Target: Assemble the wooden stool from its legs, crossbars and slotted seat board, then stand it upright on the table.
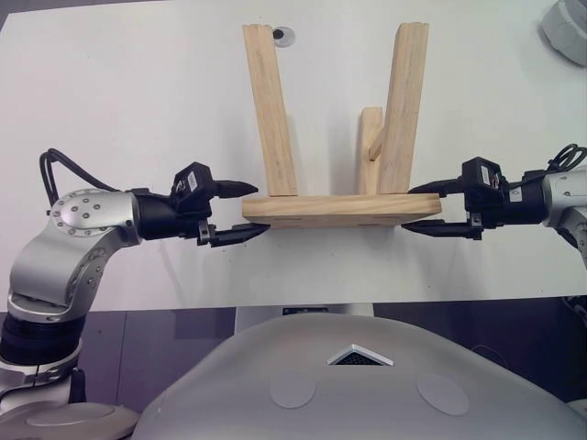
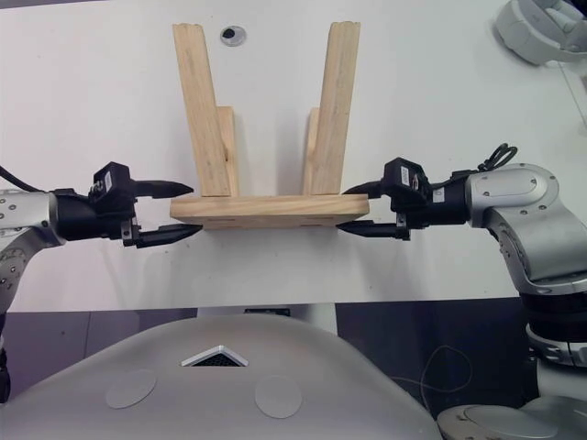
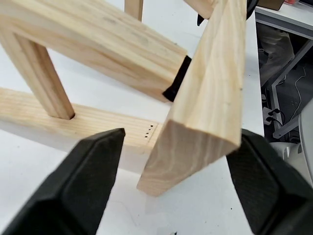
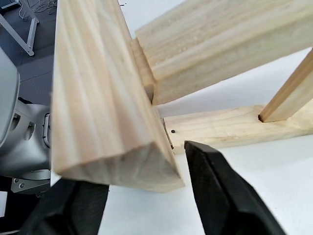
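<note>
Pale wooden stool [image 1: 339,207] assembled, lying sideways on white desk [image 1: 119,110], legs pointing away. Left hand [image 1: 262,209] and right hand [image 1: 407,209] spread open, straddling seat-board ends.

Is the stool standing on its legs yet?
No: the stool lies on its side on the table, its legs pointing away across it.

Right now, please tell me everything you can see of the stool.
The stool is pale bare wood and already joined: a flat seat board, thick legs and thin crossbars set into slots in the legs. It is not upright. It seems to lie on its side on the white table, with the seat nearest the robot and the legs pointing away. The left hand and right hand bracket the two ends of the seat, fingers open either side of the board.
</note>
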Motion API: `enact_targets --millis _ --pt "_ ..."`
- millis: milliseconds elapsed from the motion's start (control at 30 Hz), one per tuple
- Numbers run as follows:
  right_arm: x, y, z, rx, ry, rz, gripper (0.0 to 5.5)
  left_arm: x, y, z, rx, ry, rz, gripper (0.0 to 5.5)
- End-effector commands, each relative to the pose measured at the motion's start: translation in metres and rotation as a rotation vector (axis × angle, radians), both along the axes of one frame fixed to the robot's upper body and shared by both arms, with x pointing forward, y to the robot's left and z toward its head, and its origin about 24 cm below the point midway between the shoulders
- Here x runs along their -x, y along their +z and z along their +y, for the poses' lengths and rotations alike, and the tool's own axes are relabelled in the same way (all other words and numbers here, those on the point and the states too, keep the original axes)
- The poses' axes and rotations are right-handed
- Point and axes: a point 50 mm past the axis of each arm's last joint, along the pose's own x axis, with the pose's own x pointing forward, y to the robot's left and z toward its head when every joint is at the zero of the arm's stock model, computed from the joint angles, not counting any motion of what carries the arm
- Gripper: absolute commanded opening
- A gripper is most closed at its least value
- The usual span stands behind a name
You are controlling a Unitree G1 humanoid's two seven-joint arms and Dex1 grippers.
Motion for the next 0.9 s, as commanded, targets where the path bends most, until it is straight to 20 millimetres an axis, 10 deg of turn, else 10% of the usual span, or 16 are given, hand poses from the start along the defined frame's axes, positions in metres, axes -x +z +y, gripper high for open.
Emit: enact_targets --millis 33,267,533,667,900 --pt "-0.005 0.003 -0.003 0.03 0.014 -0.024 1.93 -0.001 -0.005 0.0 -0.034 -0.028 0.001 2.77" --pt "-0.01 0.016 0.009 -0.039 0.059 -0.102 1.67 -0.015 0.01 -0.003 -0.008 0.0 -0.127 1.87" --pt "-0.047 0.121 0.024 -0.339 0.122 -0.259 1.6 -0.052 0.108 -0.017 0.252 -0.053 -0.366 1.86" --pt "-0.055 0.176 0.028 -0.561 0.236 -0.024 1.6 -0.051 0.148 -0.017 0.37 -0.168 -0.166 1.86" --pt "-0.084 0.194 0.03 -0.942 0.174 0.358 1.56 -0.067 0.155 -0.014 0.785 0.009 0.239 1.81"
